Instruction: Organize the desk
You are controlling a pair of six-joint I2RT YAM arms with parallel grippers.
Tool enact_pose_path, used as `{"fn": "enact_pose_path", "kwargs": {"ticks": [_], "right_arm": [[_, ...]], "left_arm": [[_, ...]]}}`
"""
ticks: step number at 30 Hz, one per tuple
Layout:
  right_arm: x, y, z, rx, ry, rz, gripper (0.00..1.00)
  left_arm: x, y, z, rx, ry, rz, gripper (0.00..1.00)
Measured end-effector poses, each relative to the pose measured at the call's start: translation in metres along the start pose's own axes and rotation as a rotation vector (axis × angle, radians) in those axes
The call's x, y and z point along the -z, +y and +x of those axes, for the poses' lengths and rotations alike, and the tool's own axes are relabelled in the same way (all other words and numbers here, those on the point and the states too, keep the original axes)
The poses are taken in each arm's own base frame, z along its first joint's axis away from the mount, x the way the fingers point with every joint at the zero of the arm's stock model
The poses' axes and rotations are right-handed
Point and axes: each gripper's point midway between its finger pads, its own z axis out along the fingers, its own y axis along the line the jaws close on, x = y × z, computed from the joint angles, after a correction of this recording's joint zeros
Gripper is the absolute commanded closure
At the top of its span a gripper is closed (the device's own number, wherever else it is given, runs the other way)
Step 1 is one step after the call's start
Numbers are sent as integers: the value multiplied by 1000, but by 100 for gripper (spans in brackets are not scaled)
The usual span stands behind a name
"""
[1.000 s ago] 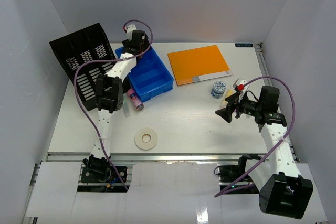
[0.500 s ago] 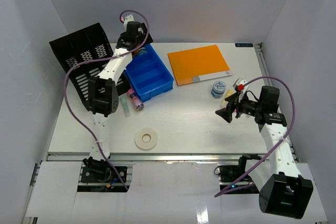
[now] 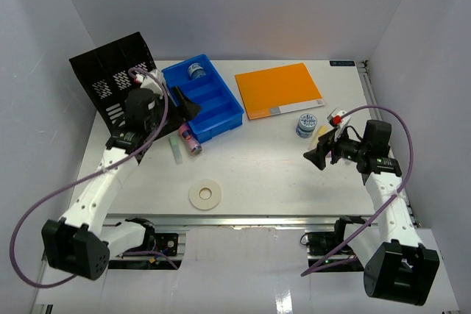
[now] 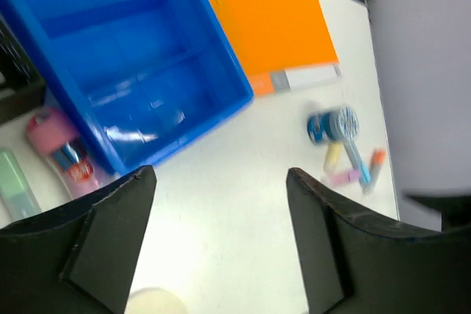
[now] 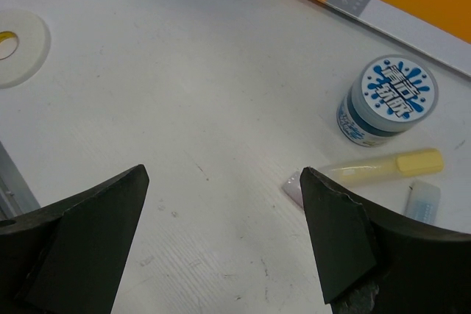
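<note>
Altogether one desk (image 3: 265, 170), two tins (image 3: 306, 123) (image 3: 196, 70), one blue tray (image 3: 215, 108), one orange folder (image 3: 278, 87)

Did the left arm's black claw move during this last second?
Yes. The left arm's black claw drew back from the far end of the blue plastic compartment tray toward the near side, now over its left rim.

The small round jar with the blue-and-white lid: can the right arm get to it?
Probably yes. The right gripper hangs open close to the jar, with bare desk between them; a few markers lie beside it.
</note>
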Motion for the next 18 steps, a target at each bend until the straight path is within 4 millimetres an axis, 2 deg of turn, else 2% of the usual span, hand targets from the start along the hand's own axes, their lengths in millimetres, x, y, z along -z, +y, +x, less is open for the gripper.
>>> {"fn": "enact_pose_path", "kwargs": {"ticks": [2,7,12,15,18], "right_arm": [[-3,-13,4,-32,23,52,8],[-22,-54,23,-187,148,181,10],[-52,-94,18,-253,251,298,10],[-67,-103,13,-253,271,340,10],[-75,-110,14,-260,293,373,10]], "left_arm": [[20,-1,21,-38,25,58,2],[54,5,76,-122,92,178,2],[58,14,105,-155,142,216,2],[57,23,120,-161,172,214,2],[59,23,124,-170,176,224,2]]}}
